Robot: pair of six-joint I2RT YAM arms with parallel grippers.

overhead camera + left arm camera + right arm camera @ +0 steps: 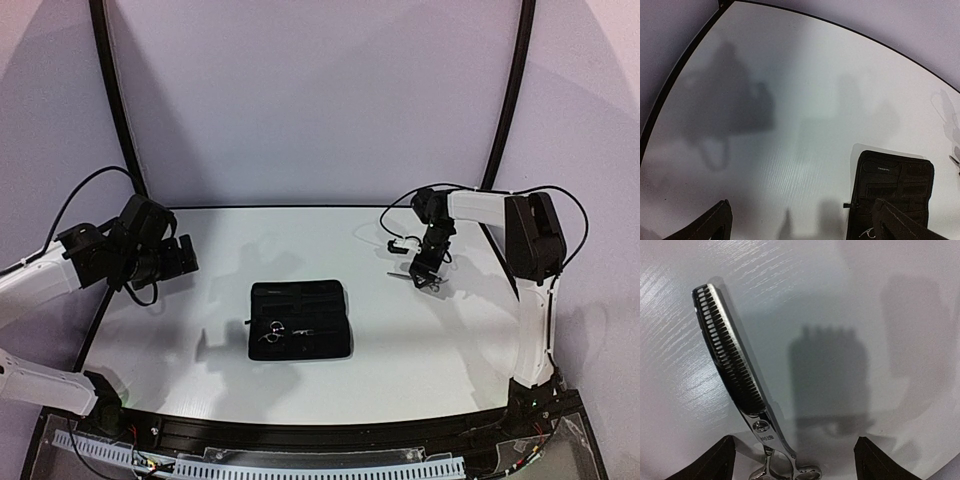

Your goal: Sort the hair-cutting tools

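A pair of silver thinning scissors [727, 365] lies flat on the white table, blade pointing away, handles near the bottom edge of the right wrist view. My right gripper [795, 460] is open just above it, one finger on each side of the handles; in the top view the gripper [428, 278] is at the right, with the blade tip [398, 275] showing. A second silver pair of scissors [272, 332] lies inside the open black case [300, 318]. My left gripper [185, 258] is open and empty, raised at the left. I cannot make out the black combs.
The black zip case [895, 185] lies open at the table's middle, to the right of my left gripper [802, 225]. A black curved rail [505, 110] borders the table's back and sides. Cables [400, 245] hang beside the right arm.
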